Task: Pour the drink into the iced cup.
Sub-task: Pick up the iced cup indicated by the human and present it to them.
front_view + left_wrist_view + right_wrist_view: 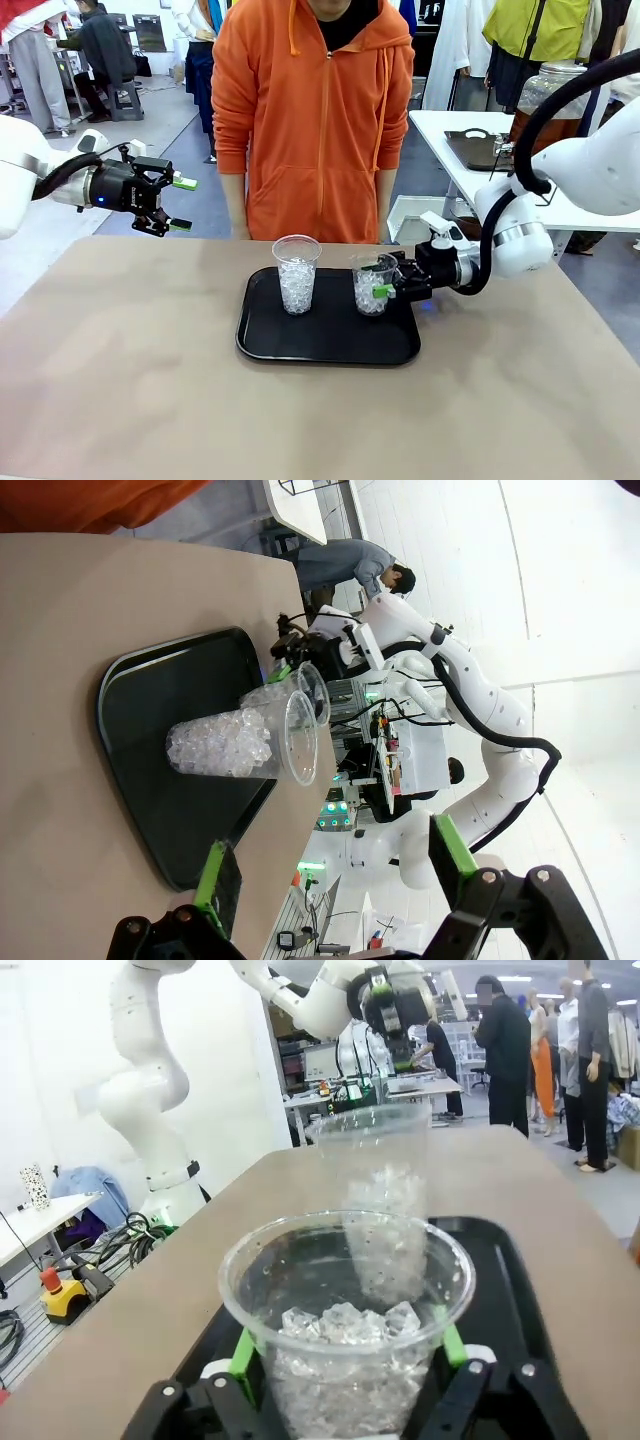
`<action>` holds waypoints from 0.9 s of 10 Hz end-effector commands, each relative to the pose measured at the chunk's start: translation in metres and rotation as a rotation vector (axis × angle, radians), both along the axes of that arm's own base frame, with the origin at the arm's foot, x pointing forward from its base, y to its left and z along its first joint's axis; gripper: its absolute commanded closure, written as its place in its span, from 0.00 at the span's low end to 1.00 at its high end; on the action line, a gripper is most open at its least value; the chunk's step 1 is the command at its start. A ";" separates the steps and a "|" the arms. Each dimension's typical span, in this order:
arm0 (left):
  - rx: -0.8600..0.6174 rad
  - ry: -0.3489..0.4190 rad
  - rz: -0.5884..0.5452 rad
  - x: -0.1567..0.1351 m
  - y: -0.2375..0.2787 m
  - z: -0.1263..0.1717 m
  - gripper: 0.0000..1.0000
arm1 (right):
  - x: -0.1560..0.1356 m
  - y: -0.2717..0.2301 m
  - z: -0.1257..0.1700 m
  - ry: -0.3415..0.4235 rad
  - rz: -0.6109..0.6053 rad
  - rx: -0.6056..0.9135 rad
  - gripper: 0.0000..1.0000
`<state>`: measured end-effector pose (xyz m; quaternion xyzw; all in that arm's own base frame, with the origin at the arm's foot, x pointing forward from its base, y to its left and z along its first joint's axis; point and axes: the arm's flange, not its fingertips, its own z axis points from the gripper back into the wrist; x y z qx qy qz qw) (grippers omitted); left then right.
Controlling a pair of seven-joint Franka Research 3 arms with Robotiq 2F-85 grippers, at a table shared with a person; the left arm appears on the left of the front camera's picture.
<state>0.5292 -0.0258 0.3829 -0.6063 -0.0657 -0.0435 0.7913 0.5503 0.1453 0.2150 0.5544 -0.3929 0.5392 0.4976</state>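
Two clear plastic cups stand on a black tray [330, 350]. The taller left cup [297, 275] holds ice, and so does the shorter right cup [371, 285]. My right gripper [386, 290] reaches in from the right and is shut on the right cup [345, 1340], its green pads [243, 1355] pressed against both sides. The taller cup [375, 1190] stands just beyond it. My left gripper [183, 204] hangs open above the table's far left, empty and well away from the tray. From the left wrist view both cups [240, 745] are seen sideways. The drink is out of view.
A person in an orange hoodie [315, 120] stands at the far edge behind the tray. A white side table [470, 135] at the back right carries a large glass jar [548, 90]. Bare tabletop [130, 380] lies around the tray.
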 end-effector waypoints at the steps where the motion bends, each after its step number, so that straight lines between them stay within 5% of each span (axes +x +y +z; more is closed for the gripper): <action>1: -0.009 -0.004 0.000 0.000 0.001 0.001 0.00 | 0.010 0.000 0.042 -0.036 -0.007 0.022 0.18; 4: -0.009 -0.004 0.000 0.000 0.001 0.001 0.00 | 0.027 0.001 0.085 -0.150 -0.019 0.020 0.18; 9: -0.009 -0.004 0.000 0.000 0.001 0.001 0.00 | 0.061 0.007 0.122 -0.162 -0.033 0.039 0.18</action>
